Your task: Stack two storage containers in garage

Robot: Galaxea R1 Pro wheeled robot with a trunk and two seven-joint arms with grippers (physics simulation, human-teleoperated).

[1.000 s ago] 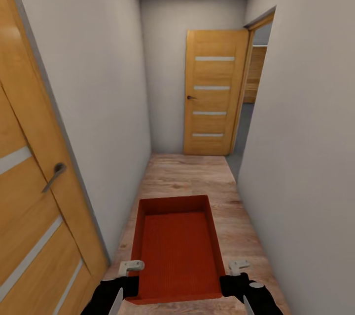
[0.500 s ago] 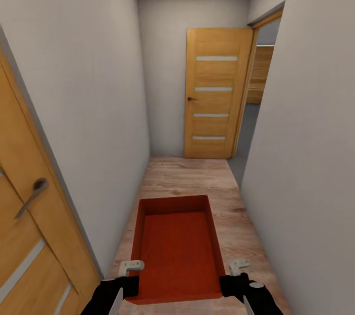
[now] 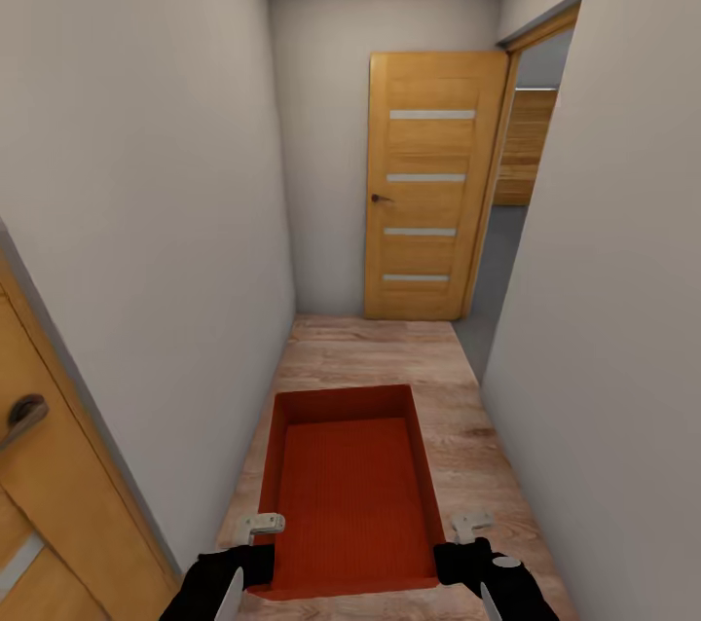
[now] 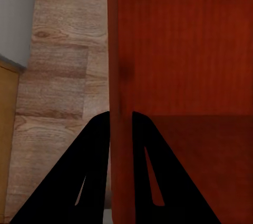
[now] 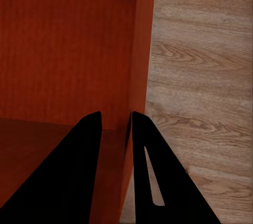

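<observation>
Our left gripper and right gripper stay clamped on the red-orange ribbed bin's walls as the lower-left wooden door slides outward.

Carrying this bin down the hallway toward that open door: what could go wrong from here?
1. Each gripper, left and right, pinches only a thin side wall of the bin; a jolt might let it slip or tilt.
2. The walls are close on both sides, so drifting could scrape an arm.
3. The doorway opens to the right beside the door; a tight turn may clip its frame.
</observation>
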